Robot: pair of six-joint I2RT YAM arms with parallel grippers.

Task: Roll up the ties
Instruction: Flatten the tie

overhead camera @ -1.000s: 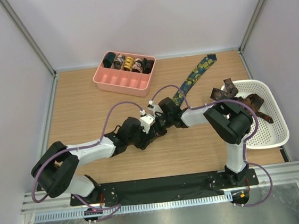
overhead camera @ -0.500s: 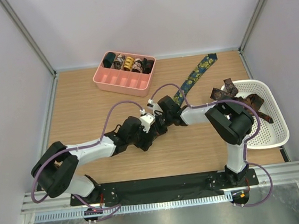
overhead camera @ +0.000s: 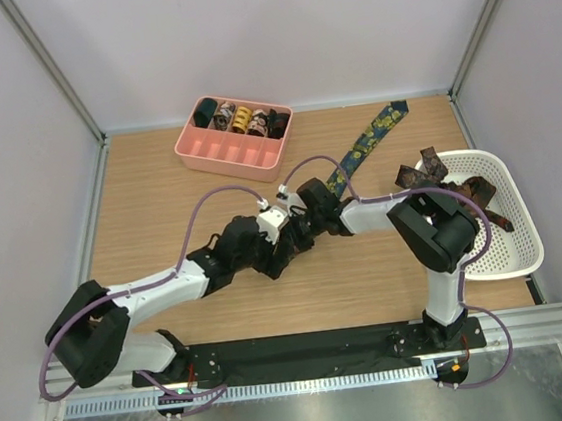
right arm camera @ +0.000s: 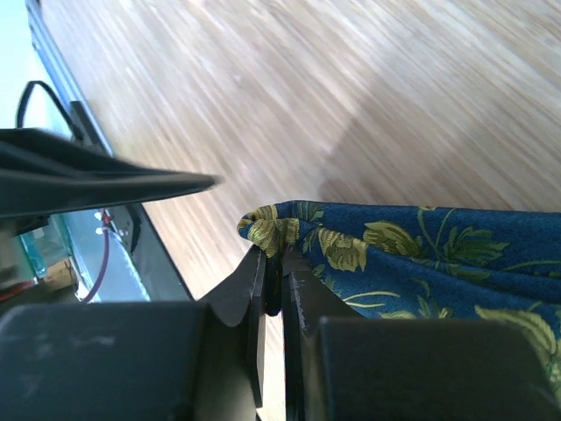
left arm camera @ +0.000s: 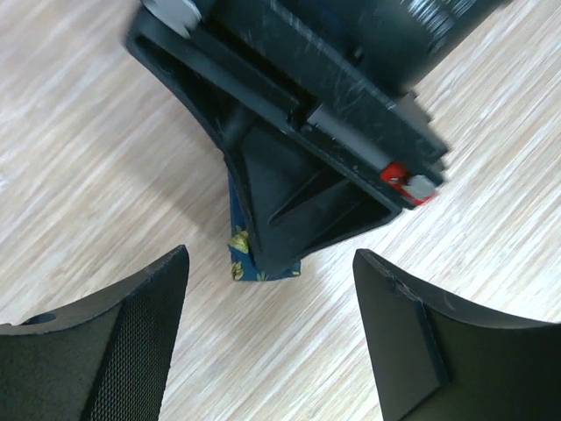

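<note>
In the middle of the table [overhead camera: 139, 200], I had the right gripper [right arm camera: 279, 285] pinched tight on the near end of the blue tie [right arm camera: 412, 254] to keep it off the wood, while the left gripper [left arm camera: 267, 338] waited open, holding nothing.

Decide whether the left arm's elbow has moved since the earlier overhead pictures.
Yes. The left arm's elbow has swung down and left, away from the pink tray and nearer the black base plate.

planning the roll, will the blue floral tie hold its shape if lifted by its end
Probably not: the blue floral tie bunches where the right tool pinches it, so it looks floppy. It is thin fabric lying flat on the table, likely light and apt to drag.
</note>
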